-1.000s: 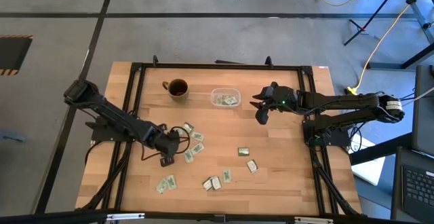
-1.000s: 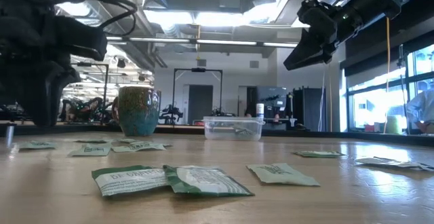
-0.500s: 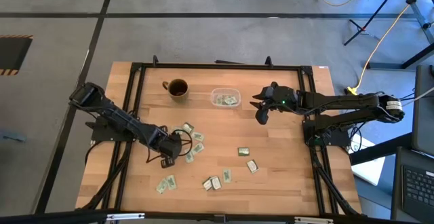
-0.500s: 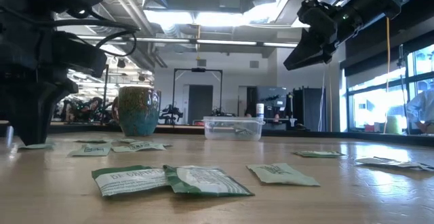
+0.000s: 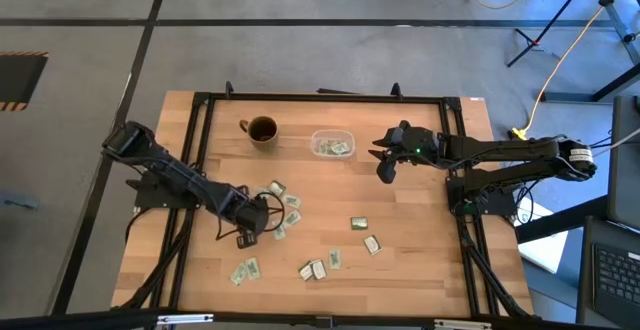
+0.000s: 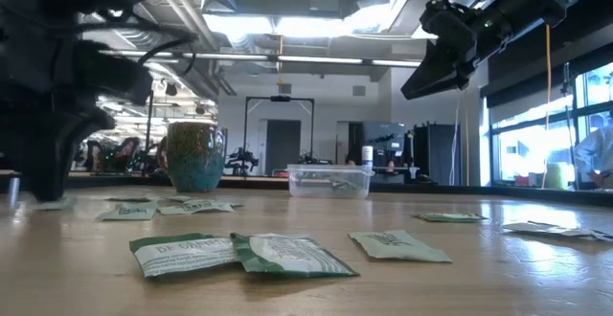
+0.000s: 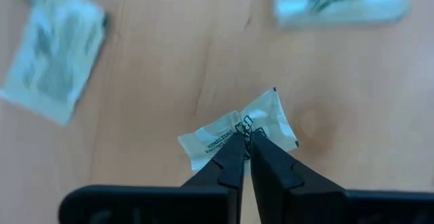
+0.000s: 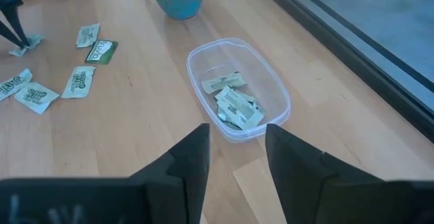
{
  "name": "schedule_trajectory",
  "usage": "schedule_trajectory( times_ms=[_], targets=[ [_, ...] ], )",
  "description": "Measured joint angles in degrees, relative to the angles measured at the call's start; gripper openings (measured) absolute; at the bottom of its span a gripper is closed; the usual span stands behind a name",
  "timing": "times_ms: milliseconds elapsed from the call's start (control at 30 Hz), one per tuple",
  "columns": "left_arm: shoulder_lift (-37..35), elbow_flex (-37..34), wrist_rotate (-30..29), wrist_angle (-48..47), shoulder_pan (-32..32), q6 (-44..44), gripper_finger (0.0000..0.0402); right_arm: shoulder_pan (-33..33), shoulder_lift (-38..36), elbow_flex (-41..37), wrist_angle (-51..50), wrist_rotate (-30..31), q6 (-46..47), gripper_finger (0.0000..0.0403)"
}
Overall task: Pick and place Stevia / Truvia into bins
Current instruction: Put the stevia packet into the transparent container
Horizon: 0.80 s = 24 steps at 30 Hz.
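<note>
High view: left end effector [image 5: 252,228] low on worktop [image 5: 420,250] among scattered sachets [image 5: 290,210]; brown mug [image 5: 262,130] at 12 o'clock from it, clear bin [image 5: 332,143] at 1 o'clock.

Low view: mug, bin behind sachets.

Left wrist view: fingers [image 7: 230,159] clenched on crumpled sachet [image 7: 237,132], long axis diagonal.

Right wrist view: right end effector [image 8: 236,157] released, facing bin holding several sachets.

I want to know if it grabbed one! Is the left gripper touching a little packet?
Touching. In the left wrist view, the left gripper has its fingertips pinched together on the middle of a crumpled white sachet lying on the wooden table.
</note>
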Motion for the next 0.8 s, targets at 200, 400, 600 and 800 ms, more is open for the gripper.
schedule_trajectory(
  times_ms=[200,400,600,800],
  targets=[
    [-2.2,3.1,-2.9,0.2,2.8,6.5,0.0015,0.0,0.0,0.0,0.0,0.0,-0.2,0.0147],
    [-2.6,9.4,-13.0,2.7,10.4,20.7,0.0015,0.0,0.0,0.0,0.0,0.0,-1.3,0.0147],
    [-2.6,13.0,-15.0,17.6,21.1,36.9,0.0015,0.0,0.0,0.0,0.0,0.0,-1.5,0.0147],
    [-2.0,13.1,-6.9,31.7,30.8,49.0,0.0015,0.0,0.0,0.0,0.0,0.0,-2.6,0.0147]
  ],
)
